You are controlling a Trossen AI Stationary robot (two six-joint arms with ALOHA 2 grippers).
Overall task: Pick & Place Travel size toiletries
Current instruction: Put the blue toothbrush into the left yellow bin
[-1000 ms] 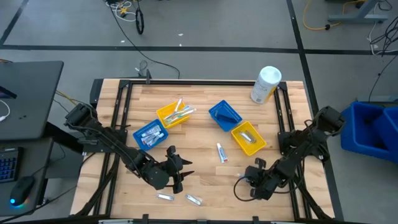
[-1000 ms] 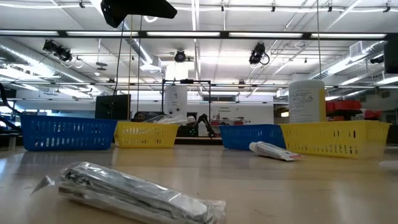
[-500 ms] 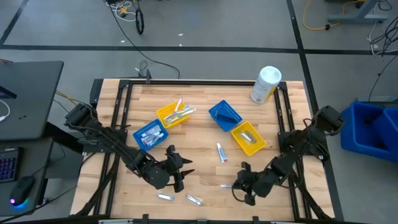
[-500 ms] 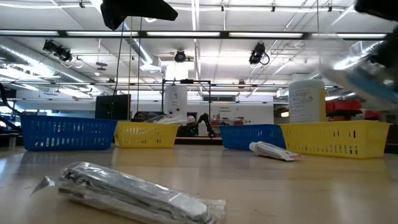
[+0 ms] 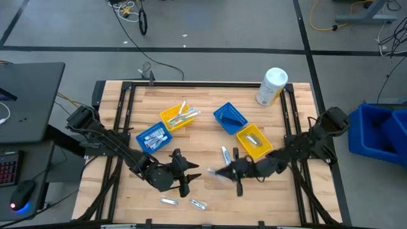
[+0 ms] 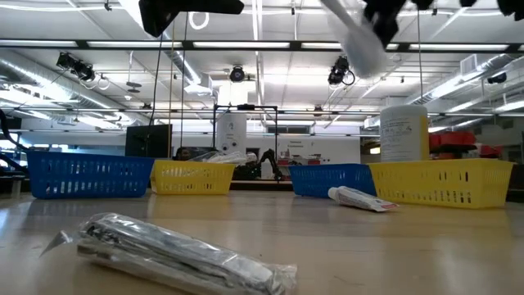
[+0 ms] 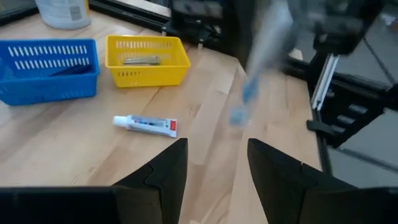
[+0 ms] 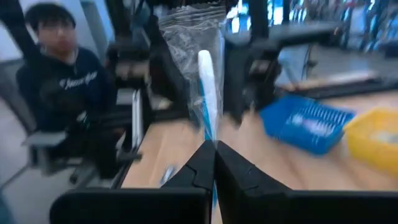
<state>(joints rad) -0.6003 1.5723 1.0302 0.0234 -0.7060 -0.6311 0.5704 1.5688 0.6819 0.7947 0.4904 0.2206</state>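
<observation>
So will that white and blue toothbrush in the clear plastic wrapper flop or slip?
The toothbrush sticks straight out of the right gripper, so probably stiff. Its shiny wrapper may be slippery. Held by one end, it seems light.

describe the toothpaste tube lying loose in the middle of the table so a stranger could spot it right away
On the wooden table, find the two right-hand bins, a blue bin and a yellow bin. Just beside the yellow bin, toward the table's middle, a small white toothpaste tube lies flat on bare wood. Unlike the two silvery packets at the near edge, it is white with coloured print.
</observation>
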